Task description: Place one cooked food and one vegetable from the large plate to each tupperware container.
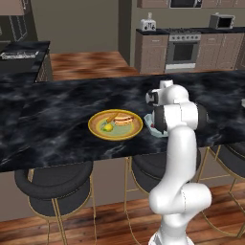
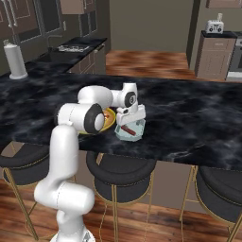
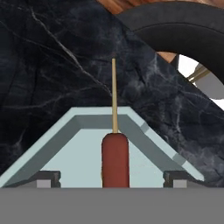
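Note:
A brown sausage on a wooden stick (image 3: 115, 159) lies in a pale blue-grey tupperware container (image 3: 78, 120), its stick reaching over the tub's far corner. My gripper (image 3: 113, 179) hangs just above it, open, with the fingertips (image 3: 48, 178) standing well apart on either side and not touching it. From the right the gripper (image 2: 131, 118) sits over the container (image 2: 133, 134) near the counter's front edge. The large plate (image 1: 98, 130) lies just left of the tub and holds a bun-like food (image 1: 123, 118) and a small yellow-green vegetable (image 1: 108, 127). My arm hides most of the container (image 1: 154, 128).
The black marble counter (image 1: 57, 105) stretches wide to both sides. Its front edge runs close below the tub, with round dark stools (image 2: 120, 172) under it. A small pale thing (image 1: 243, 103) shows at the far right edge of the counter.

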Controlling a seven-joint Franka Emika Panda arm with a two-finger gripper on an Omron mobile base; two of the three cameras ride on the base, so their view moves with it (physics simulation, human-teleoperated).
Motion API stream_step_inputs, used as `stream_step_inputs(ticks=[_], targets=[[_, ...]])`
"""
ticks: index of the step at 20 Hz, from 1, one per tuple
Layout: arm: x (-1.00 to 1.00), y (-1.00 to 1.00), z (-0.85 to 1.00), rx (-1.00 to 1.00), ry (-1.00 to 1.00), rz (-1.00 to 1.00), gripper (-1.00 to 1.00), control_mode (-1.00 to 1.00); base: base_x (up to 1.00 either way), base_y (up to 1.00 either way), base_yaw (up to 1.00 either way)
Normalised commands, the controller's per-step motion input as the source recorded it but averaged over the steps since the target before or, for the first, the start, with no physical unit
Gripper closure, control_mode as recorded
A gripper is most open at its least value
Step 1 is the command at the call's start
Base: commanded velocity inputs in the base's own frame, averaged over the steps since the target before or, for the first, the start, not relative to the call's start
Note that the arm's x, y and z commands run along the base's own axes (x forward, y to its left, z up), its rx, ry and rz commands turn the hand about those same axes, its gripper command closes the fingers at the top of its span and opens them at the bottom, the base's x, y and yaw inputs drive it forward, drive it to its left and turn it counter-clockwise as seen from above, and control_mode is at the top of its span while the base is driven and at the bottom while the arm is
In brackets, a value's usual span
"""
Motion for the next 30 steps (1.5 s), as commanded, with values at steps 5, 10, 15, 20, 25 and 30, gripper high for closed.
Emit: stream_step_inputs(ticks=[5, 10, 15, 20, 25, 30], targets=[[-0.03, 0.11, 0.07, -0.04, -0.02, 0.00, -1.00, -1.00, 0.00, 0.00, 0.00], [-0.01, 0.55, 0.32, -0.23, -0.02, 0.10, -1.00, -1.00, 0.00, 0.00, 0.00], [0.00, 0.41, 0.68, -0.02, 0.02, 0.48, -1.00, -1.00, 0.00, 0.00, 0.00], [-0.18, 0.07, 0.74, 0.14, 0.11, 0.43, -1.00, -1.00, 0.00, 0.00, 0.00], [0.00, 0.57, 0.06, 0.08, 0.17, 0.89, -1.00, -1.00, 0.00, 0.00, 0.00], [-0.06, 0.57, 0.00, 0.09, 0.02, 0.91, -1.00, -1.00, 0.00, 0.00, 0.00]])
